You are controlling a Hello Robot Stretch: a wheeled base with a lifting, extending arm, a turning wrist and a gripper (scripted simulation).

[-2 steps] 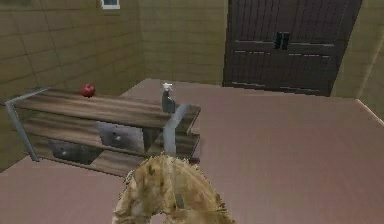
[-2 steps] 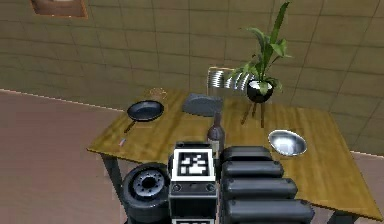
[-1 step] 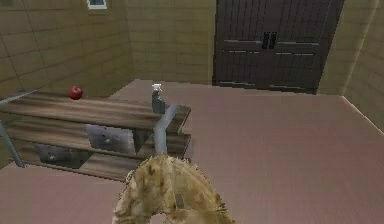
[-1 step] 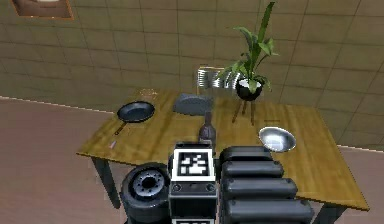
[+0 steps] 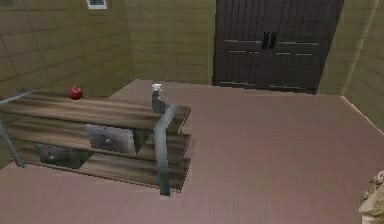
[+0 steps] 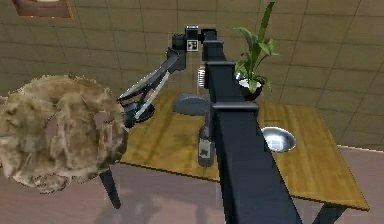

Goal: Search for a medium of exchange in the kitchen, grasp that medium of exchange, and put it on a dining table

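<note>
Arm side view: arm [image 6: 240,150] runs up from the bottom edge over a wood table [image 6: 170,145]. Gripper [image 6: 133,106] angles down-left, tips at the table's left end, right by a big brown fuzzy mass [image 6: 58,130]. There's a small dark bit at the tips, too small to ID, w/ tabletop & mass behind it, so can't tell if the gripper holds anything. The mass hides the table's left end & part of one leg; the arm hides a strip of the top.

On the table:
- plant [image 6: 250,62] in a pot at the far edge, partly behind the arm
- metal bowl [image 6: 277,139] just right of the arm
- dark bottle-like thing [image 6: 205,150] against the arm's left side, lower part hard to read
- grey flat item [image 6: 190,102] near the gripper body, shape unclear

Medium of exchange: can't pick it out among these blobs. Frame [image 6: 40,8] on the wall is cut off by the top-left corner.

Fwd view: 3-tier wood shelf [image 5: 110,108], left end cut off. Red apple [image 5: 75,92] sits on top; small pale item [image 5: 157,95] at the top's right end, too small to name. Grey boxes [image 5: 105,138] on the lower tiers. Dark double door [image 5: 275,45] in the far wall, top cut off. Fuzzy bit [image 5: 372,200], brown, at the bottom-right corner, mostly cut off.
</note>
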